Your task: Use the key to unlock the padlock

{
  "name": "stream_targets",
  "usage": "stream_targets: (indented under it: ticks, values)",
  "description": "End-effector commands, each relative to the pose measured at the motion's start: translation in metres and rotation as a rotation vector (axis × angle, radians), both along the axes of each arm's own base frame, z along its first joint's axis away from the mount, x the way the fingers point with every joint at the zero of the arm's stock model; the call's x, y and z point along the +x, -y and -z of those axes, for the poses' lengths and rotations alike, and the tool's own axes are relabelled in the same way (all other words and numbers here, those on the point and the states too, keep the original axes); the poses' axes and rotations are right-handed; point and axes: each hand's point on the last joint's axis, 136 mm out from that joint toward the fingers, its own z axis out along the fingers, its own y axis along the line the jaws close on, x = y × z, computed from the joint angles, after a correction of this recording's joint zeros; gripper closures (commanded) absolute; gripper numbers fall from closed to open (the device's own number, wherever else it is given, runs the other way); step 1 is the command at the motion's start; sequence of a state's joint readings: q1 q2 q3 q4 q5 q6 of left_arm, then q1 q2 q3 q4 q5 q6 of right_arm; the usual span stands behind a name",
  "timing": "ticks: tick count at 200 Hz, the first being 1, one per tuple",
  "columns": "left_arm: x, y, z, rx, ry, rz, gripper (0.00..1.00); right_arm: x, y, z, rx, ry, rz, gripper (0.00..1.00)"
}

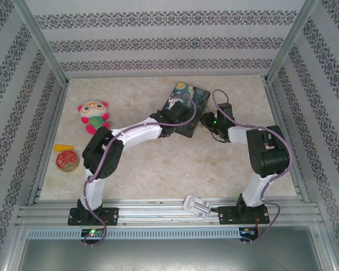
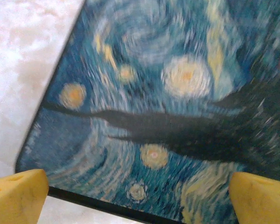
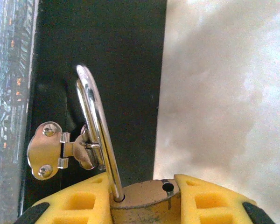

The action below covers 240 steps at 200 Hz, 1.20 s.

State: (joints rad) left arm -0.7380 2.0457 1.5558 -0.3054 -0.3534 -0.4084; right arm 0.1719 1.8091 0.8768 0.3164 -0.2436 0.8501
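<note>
Brass padlock (image 3: 144, 193) body clamped between yellow fingers of right pincer (image 3: 142, 203), right wrist view; silvery shackle (image 3: 95, 121) threaded through hasp (image 3: 60, 151) on dark side wall of tin box (image 3: 121, 56). Left wrist view: left pincer (image 2: 137, 193) spread wide, holding nothing, above painted lid. Top view: both pincers at box, mid bench (image 1: 158, 175); plush toy (image 1: 93, 116), tape roll (image 1: 67, 161) far left.

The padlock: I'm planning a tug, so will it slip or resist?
Probably rigid: padlock and shackle look solid metal. Likely resists, since the shackle threads the hasp on the box. Smooth brass might slip in the right gripper's yellow pads.
</note>
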Motion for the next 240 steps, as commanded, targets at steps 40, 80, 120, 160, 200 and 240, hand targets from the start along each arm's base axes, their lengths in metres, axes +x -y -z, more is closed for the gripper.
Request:
stream_targets:
  ticks: [40,80,120,160,200,240]
  values:
    - [-0.006,-0.024,0.016,0.170,-0.033,0.002,0.01,0.035,0.010,-0.027,0.036,0.099,0.046,0.83]
    - [-0.011,-0.031,0.023,0.176,-0.054,-0.006,0.01,0.044,0.019,-0.023,0.069,0.100,0.052,0.82]
    - [-0.014,-0.034,0.028,0.177,-0.066,-0.007,0.01,0.053,0.020,-0.016,0.137,0.118,0.039,0.83]
    - [-0.019,-0.039,0.028,0.176,-0.068,-0.011,0.01,0.048,0.022,-0.017,0.129,0.126,0.038,0.85]
    - [-0.029,-0.047,0.028,0.161,-0.071,-0.009,0.01,0.031,0.025,-0.022,0.098,0.130,0.035,0.85]
    - [-0.039,-0.061,0.024,0.173,-0.067,-0.016,0.01,0.003,0.030,-0.027,0.047,0.115,0.018,0.85]
